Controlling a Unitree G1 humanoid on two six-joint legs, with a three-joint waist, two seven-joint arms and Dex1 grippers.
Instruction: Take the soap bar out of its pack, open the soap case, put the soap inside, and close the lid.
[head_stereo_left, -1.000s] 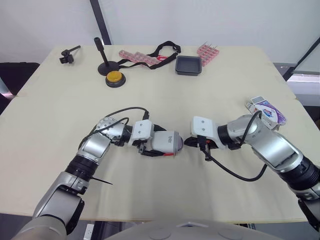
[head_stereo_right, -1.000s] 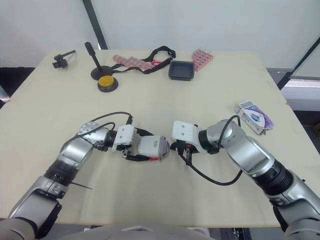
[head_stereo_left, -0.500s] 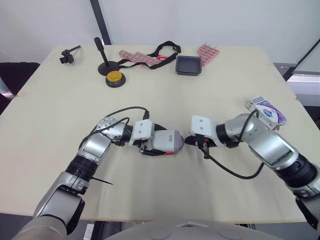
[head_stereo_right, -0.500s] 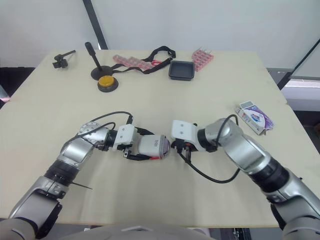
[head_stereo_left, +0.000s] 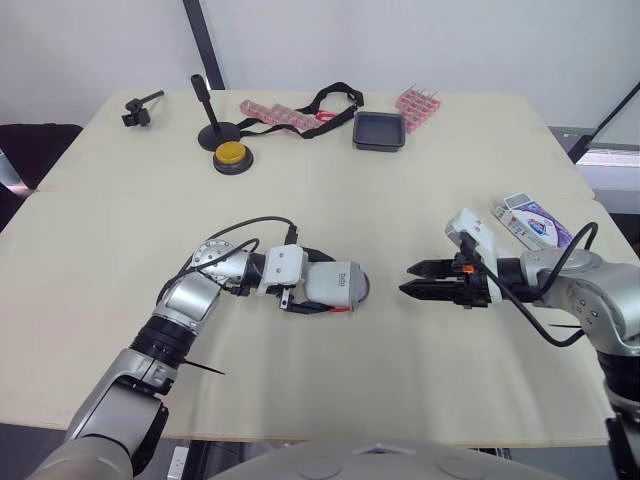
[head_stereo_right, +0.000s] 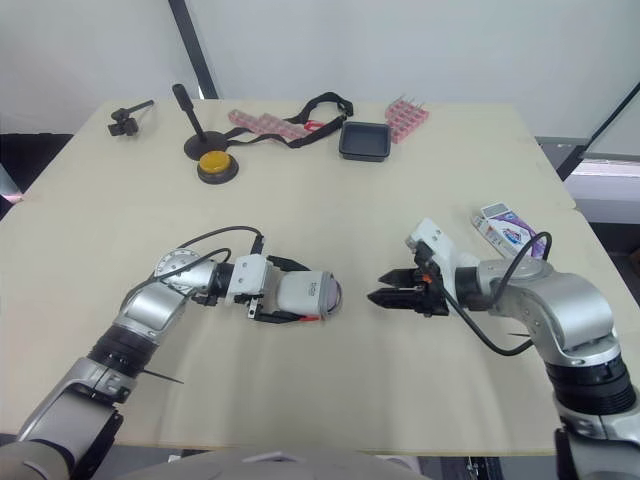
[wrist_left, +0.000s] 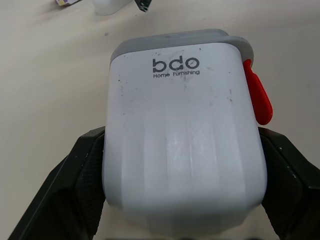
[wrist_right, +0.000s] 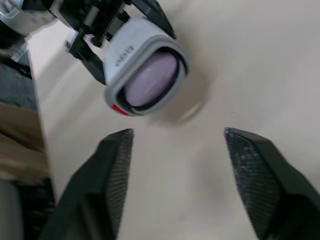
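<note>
The white soap case (head_stereo_left: 333, 285), with a grey rim and a red latch (wrist_left: 258, 98), lies on its side at the table's middle. My left gripper (wrist_left: 182, 150) is shut on it, one black finger (wrist_left: 82, 175) on each side. A lilac soap bar (wrist_right: 151, 80) shows in the case's end that faces my right gripper. That right gripper (head_stereo_left: 405, 279) hovers a short way to the right of the case, open, with nothing between its fingers. The purple-and-white soap pack (head_stereo_left: 535, 220) lies near the table's right edge, behind the right arm.
Along the far edge stand a black tray (head_stereo_left: 379, 130), a yellow button (head_stereo_left: 231, 155), a black stand (head_stereo_left: 207, 115), pink racks (head_stereo_left: 417, 101) and a black strap (head_stereo_left: 330, 98). A small black clamp (head_stereo_left: 135, 108) sits at the far left corner.
My right gripper has drawn back to the right, away from the case's end, and its fingers have opened. The left gripper and the case have stayed in place.
</note>
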